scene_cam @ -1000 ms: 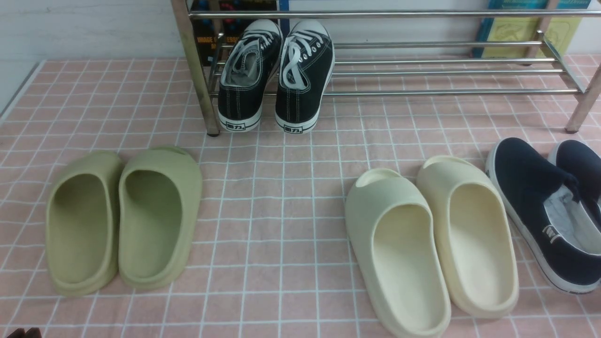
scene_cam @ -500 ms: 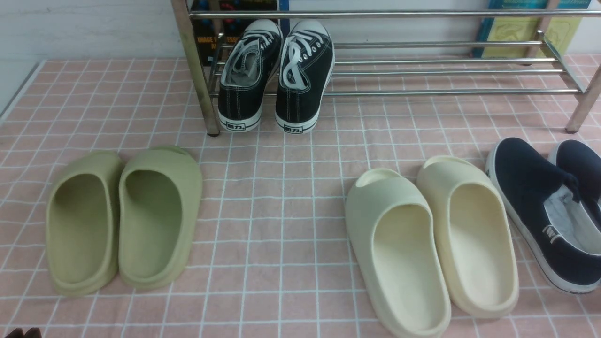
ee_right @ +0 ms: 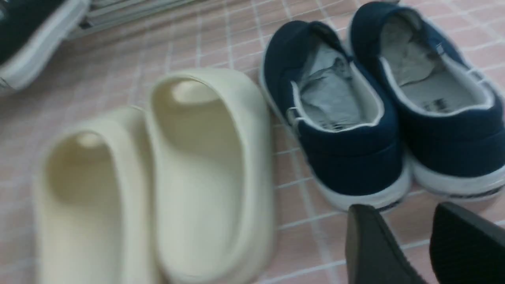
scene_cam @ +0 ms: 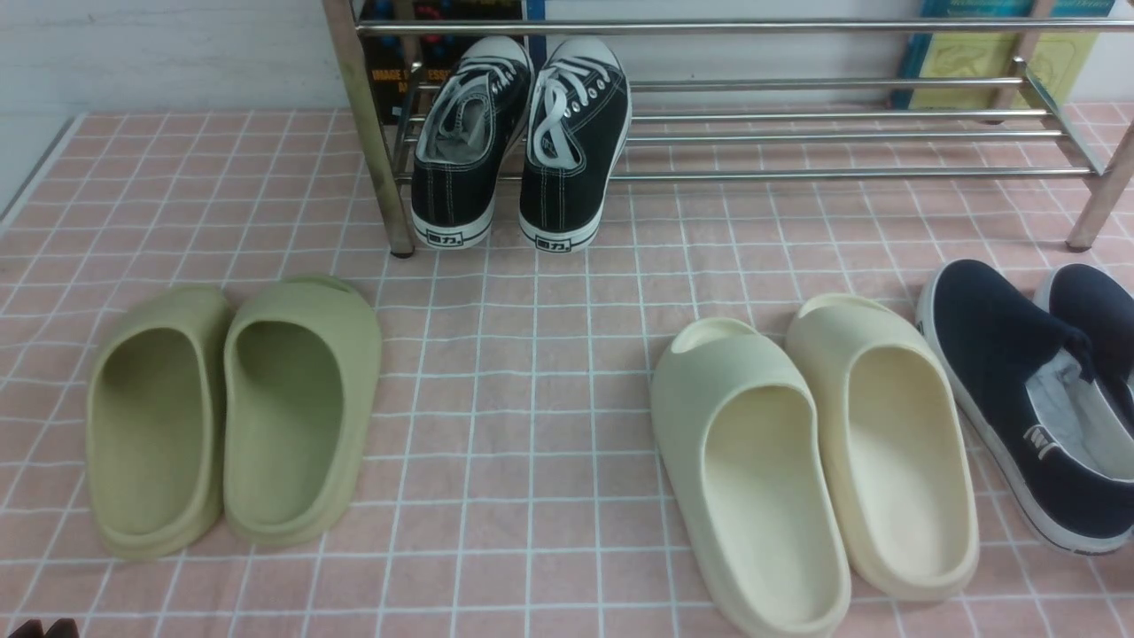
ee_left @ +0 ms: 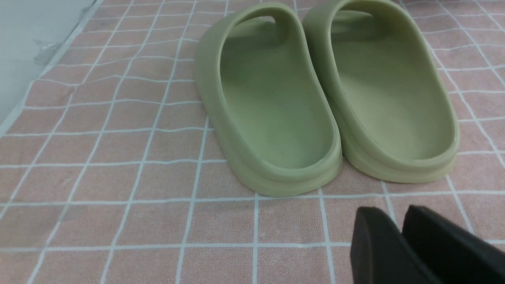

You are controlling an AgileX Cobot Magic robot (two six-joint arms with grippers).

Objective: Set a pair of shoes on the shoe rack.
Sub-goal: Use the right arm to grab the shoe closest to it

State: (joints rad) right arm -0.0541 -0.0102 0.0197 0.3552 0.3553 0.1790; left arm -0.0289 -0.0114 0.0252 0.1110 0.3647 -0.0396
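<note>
Navy slip-ons [scene_cam: 1010,372] on pink grid mat [scene_cam: 532,354], far right, just beside cream slides [scene_cam: 886,443], not on shoe rack [scene_cam: 842,174] yet. Front view same as a second ago, nothing budged, so pickup not started imo. Right gripper [ee_right: 398,213] near heels, partly open, empty. Left gripper [ee_left: 388,211] slightly open, empty, by green slides [ee_left: 276,110].

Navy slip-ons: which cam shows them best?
Right wrist view: both navy slip-ons are in frame, heels nearest, grey lining visible, slightly blurred. Front view crops the pair at its right edge, and the outer shoe is mostly cut off. Left wrist view shows only the green slides.
</note>
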